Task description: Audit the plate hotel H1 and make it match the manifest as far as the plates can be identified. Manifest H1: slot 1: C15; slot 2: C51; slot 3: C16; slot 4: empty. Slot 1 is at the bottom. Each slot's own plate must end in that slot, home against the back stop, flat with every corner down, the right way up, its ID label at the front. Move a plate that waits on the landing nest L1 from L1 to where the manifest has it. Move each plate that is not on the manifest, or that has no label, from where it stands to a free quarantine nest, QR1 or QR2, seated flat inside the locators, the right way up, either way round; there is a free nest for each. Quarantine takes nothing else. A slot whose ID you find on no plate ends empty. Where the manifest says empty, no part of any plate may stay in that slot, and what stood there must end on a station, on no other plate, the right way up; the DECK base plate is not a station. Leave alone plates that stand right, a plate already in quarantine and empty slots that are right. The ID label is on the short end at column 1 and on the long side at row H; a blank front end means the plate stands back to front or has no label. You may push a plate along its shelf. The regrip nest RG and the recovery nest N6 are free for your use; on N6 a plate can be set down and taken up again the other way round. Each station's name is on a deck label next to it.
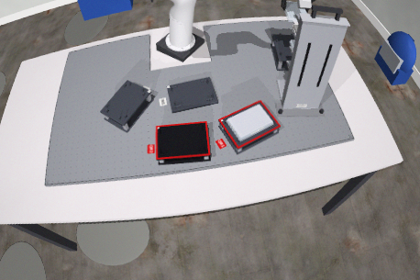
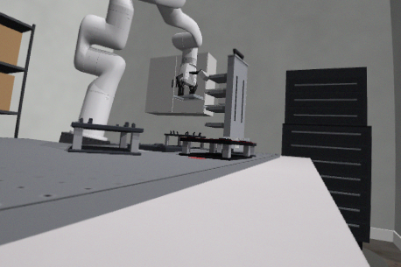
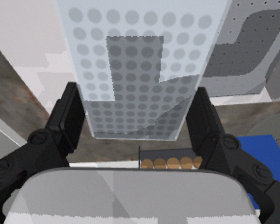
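Observation:
My gripper is shut on a translucent well plate and grips it across its width. It holds the plate level in the air, in front of the open side of the plate hotel H1, at about the height of the upper shelves. The plate stands clear of the shelves. In the top view the hotel tower hides most of the plate. I see no label on the plate in these views. I cannot tell what lies on the hotel's shelves.
Two red-framed quarantine nests stand in front of the hotel: the left nest shows a black top, and the right nest carries a white plate. Two dark nests stand behind the left red one, one of them further to the left. A dark nest stands beside the hotel.

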Controlling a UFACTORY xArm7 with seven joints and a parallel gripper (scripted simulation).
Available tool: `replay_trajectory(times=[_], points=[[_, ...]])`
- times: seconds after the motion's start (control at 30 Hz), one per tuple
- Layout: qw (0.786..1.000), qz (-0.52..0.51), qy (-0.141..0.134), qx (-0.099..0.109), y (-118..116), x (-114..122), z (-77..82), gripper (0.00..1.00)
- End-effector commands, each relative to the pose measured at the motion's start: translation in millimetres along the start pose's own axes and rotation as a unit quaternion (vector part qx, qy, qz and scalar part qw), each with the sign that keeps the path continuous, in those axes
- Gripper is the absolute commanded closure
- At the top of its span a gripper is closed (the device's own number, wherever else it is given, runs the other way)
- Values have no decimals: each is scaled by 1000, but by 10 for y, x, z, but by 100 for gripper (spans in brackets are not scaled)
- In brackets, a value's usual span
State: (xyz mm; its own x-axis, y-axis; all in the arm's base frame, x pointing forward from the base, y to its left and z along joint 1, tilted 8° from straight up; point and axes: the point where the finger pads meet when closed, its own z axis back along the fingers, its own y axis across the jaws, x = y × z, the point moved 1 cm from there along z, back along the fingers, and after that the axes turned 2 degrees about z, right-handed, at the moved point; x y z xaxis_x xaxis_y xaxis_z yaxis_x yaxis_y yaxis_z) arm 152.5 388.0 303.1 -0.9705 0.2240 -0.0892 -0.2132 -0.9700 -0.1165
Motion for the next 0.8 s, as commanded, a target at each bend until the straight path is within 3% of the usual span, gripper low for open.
replay_trajectory(times=[0.0,0.77], points=[[1000,0,0,-2,-11,1,-54,100],[1000,0,0,-2,-12,1,-371,100]])
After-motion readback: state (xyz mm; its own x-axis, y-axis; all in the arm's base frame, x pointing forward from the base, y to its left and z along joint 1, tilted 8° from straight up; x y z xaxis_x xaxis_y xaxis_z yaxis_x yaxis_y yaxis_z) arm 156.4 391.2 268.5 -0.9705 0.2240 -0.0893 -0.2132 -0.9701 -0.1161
